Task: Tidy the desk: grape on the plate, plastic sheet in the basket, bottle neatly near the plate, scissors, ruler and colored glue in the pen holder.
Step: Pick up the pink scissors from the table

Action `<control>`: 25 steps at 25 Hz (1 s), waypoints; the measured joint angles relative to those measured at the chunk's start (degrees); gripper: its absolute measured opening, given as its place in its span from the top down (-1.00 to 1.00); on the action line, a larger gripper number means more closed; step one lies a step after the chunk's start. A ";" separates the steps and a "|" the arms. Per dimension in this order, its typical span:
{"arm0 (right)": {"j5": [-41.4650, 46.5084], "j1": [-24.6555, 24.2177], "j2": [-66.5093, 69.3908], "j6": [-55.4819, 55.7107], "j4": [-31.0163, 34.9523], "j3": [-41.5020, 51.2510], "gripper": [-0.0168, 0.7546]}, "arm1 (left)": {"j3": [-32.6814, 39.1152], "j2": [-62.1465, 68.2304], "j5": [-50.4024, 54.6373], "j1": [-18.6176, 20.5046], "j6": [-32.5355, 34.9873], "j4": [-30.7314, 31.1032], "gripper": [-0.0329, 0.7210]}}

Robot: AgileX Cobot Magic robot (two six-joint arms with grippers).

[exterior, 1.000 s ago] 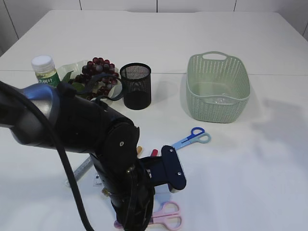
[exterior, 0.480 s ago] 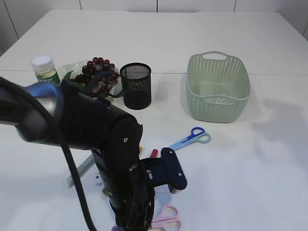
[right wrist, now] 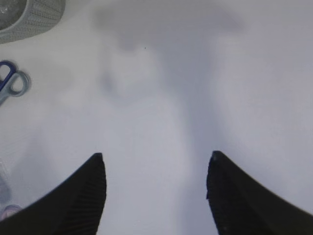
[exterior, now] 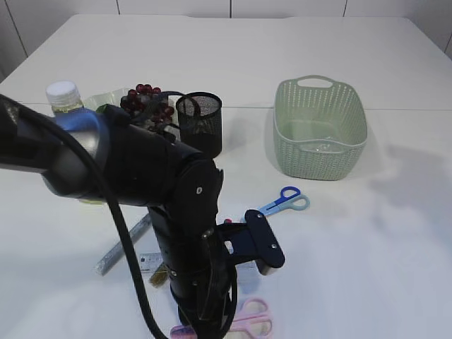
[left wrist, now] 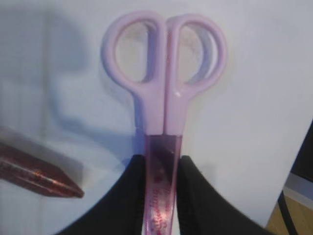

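Observation:
My left gripper (left wrist: pixel 163 169) is shut on the blade cover of the pink scissors (left wrist: pixel 164 98); their handles point away from it over the white table. In the exterior view the pink scissors (exterior: pixel 248 318) show at the bottom edge under my left arm (exterior: pixel 176 212). A red glue pen (left wrist: pixel 36 175) lies just left of the jaws. Blue scissors (exterior: pixel 284 200) lie mid-table and the ruler (exterior: pixel 126 246) lies left of the arm. Grapes (exterior: pixel 145 102) rest on the plate (exterior: pixel 111 94), with the bottle (exterior: pixel 63 95) beside it. My right gripper (right wrist: pixel 155 159) hangs open over bare table.
The black mesh pen holder (exterior: pixel 199 123) stands right of the grapes. The green basket (exterior: pixel 320 127) stands at the back right with something clear and shiny on its floor. The blue scissors (right wrist: pixel 10 81) and the basket (right wrist: pixel 29 17) edge show at the left of the right wrist view.
My left arm has swung up and to the right, now covering more of the plate and bottle. The pink scissors have shifted slightly right with the gripper. The right gripper's opening is unchanged.

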 joint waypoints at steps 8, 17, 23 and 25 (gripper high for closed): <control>0.00 0.00 0.00 0.00 0.00 0.00 -0.36 | -0.38 0.00 0.14 -0.10 -0.27 -0.03 0.58; 0.00 0.00 0.00 0.00 0.00 0.00 -0.36 | -1.26 0.02 -1.40 -0.10 -0.53 -0.03 0.62; 0.00 0.00 0.00 0.00 0.00 0.00 -0.36 | -2.13 0.24 -2.93 -0.10 -1.37 -0.03 0.73; 0.00 0.00 0.00 0.00 0.00 0.00 -0.36 | -2.13 0.59 -2.93 -0.10 -1.93 -0.12 0.74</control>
